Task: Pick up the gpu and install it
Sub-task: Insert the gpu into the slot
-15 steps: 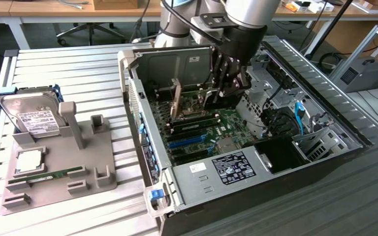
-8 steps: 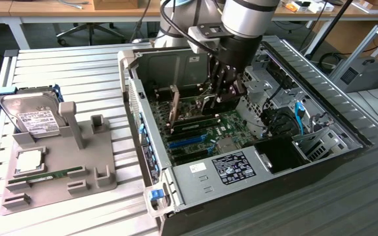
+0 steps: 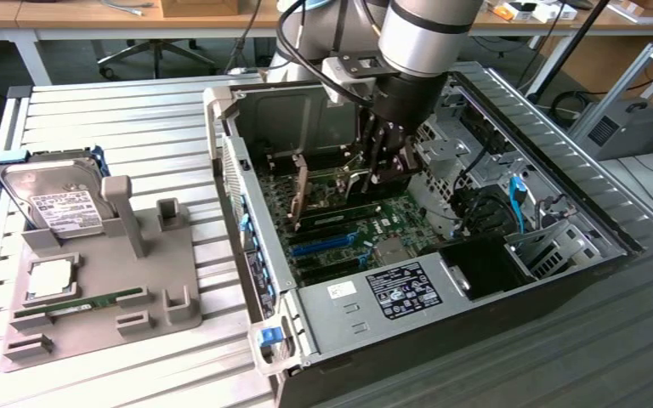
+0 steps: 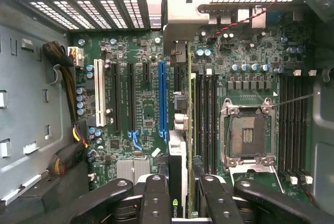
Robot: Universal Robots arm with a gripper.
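Clamping the gpu [image 4: 178, 153] between partly closed fingers [image 4: 156, 198], the end effector [image 4: 182, 198] hangs inside the open computer case [image 3: 303, 323]. The card stands edge-on over the motherboard [image 4: 146, 109], just beside the long blue slot [image 4: 162, 98]; whether it is seated I cannot tell. On the table [image 3: 99, 93], a hard drive [image 3: 60, 200] stands in a grey holder [image 3: 111, 289].

The gpu [image 4: 177, 156] stands on edge inside the case [image 3: 338, 299], over the motherboard [image 4: 146, 114].
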